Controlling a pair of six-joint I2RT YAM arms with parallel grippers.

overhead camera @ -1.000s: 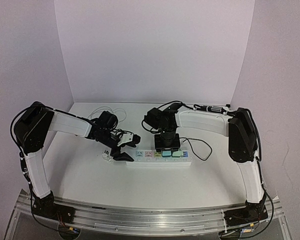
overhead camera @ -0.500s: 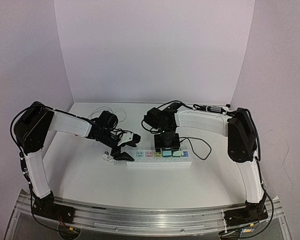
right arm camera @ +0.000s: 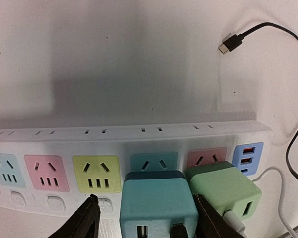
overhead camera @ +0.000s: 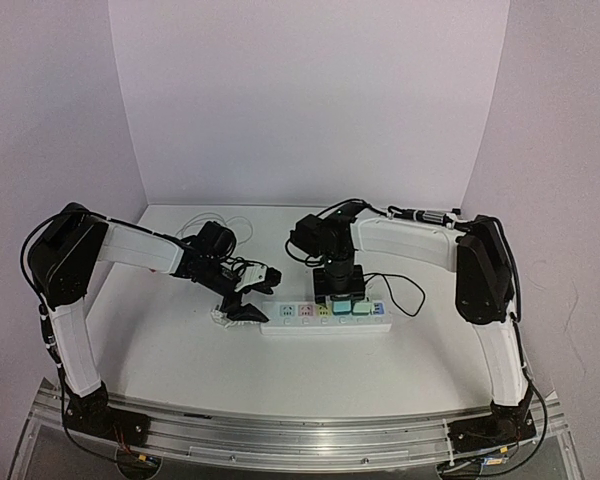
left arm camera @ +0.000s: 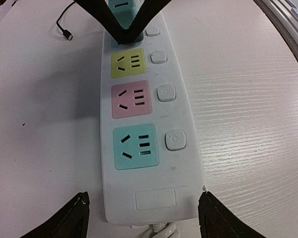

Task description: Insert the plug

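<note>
A white power strip with coloured sockets lies across the table. A teal plug sits in its teal socket, next to a green plug in the pink socket; both show in the top view, the teal plug left of the green one. My right gripper is open over the teal plug, its right finger against the plug's side, its left finger apart from it. My left gripper is open and straddles the strip's cable end, its right finger at the corner.
A black USB cable loops on the table behind the strip's right end. The strip's white cord lies bunched at its left end. Free teal, pink and yellow sockets lie along the strip's left half.
The power strip has slid a little to the right, with the plugs and my right gripper. My left gripper has not moved.
</note>
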